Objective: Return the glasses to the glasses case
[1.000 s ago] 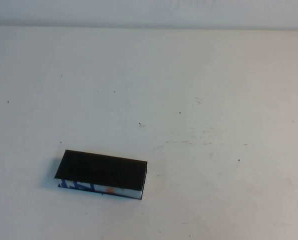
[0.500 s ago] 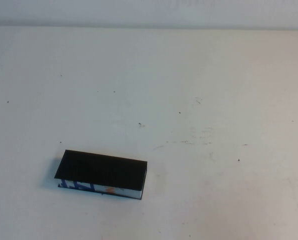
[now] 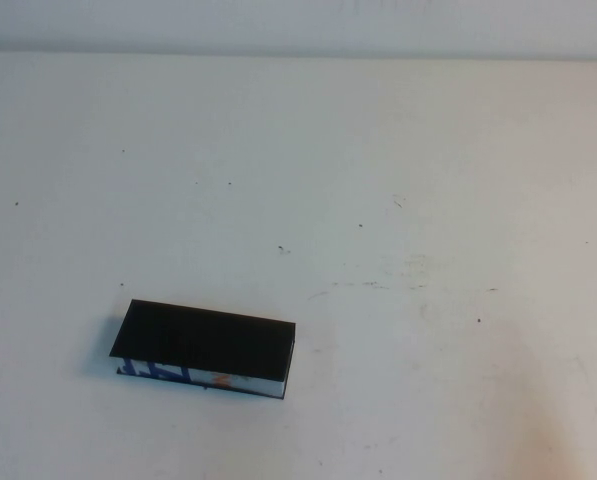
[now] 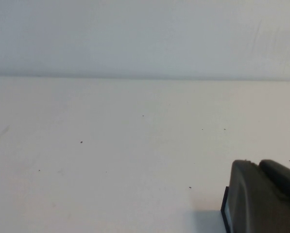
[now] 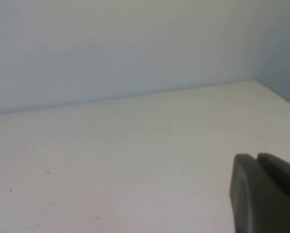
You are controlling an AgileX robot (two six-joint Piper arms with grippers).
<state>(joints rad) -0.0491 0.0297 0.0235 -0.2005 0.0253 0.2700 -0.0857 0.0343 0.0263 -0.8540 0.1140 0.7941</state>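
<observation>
Case (image 3: pixel 204 349): closed flat black box, white printed side, on speckled matte table (image 3: pixel 398 180). Left gripper (image 4: pixel 261 196) clear of case, right gripper (image 5: pixel 264 194) away; fingers together on both.

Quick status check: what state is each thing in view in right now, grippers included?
glasses case: lid closed flat, lying on the table's near left part, nothing touching it.
glasses: not visible in any view.
left gripper: well above the table, holding nothing visible.
right gripper: well above the table, holding nothing visible.
</observation>
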